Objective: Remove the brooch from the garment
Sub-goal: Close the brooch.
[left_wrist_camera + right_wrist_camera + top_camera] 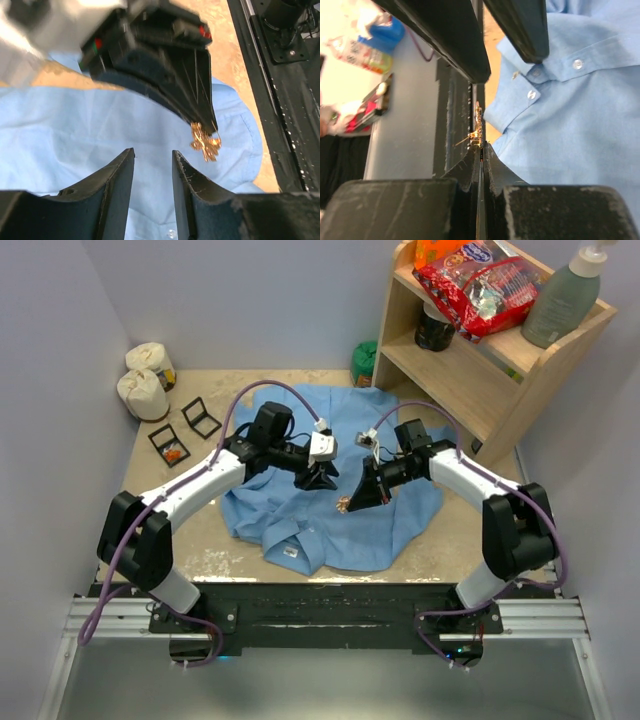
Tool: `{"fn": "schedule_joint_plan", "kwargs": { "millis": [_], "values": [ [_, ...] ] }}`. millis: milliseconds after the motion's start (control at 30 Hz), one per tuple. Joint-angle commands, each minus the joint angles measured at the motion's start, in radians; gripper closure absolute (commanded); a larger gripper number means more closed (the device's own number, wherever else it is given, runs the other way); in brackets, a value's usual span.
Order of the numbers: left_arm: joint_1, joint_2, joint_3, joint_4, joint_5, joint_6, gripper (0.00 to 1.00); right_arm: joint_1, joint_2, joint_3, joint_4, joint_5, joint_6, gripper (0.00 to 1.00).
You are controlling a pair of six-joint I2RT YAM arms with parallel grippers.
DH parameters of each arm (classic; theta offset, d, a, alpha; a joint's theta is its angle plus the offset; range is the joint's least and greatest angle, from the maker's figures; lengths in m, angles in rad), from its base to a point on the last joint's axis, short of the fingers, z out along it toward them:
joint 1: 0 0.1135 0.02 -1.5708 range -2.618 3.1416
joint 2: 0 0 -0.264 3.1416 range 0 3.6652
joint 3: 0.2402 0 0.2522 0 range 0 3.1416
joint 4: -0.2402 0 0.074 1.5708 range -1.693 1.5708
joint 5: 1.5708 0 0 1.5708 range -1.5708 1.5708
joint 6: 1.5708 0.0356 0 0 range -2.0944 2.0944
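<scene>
The garment [300, 525] is a light-blue button-up shirt spread over the middle of the table, collar toward the near edge. A small gold brooch [343, 505] hangs from the tips of my right gripper [350, 500], which is shut on it well above the cloth. In the right wrist view the brooch [477, 127] sticks out past the closed fingertips of the right gripper [479, 148], beside the shirt's collar [540, 75]. My left gripper [152, 160] is open over the shirt [70, 135] with nothing between its fingers. The brooch [205, 142] dangles just to its right.
A wooden shelf [440, 360] stands at the back right with a red snack bag [480, 285], a green bottle [565, 295] and a dark jar [434, 328]. Two white sacks [145, 380] and two small black trays [185, 430] sit at the back left. A green object [364, 362] sits behind the shirt.
</scene>
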Motion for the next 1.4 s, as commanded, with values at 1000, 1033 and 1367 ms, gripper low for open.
{"fn": "schedule_joint_plan", "kwargs": {
  "millis": [1000, 1033, 1367],
  "values": [
    [-0.020, -0.014, -0.048, 0.093, 0.150, -0.172, 0.53, -0.022, -0.121, -0.055, 0.247, 0.122, 0.216, 1.00],
    [-0.012, -0.022, -0.050, 0.107, 0.158, -0.192, 0.53, -0.022, -0.123, -0.055, 0.245, 0.122, 0.216, 1.00],
    [0.037, -0.011, -0.062, 0.121, 0.158, -0.223, 0.41, -0.022, -0.150, -0.056, 0.247, 0.117, 0.214, 1.00]
  ]
}}
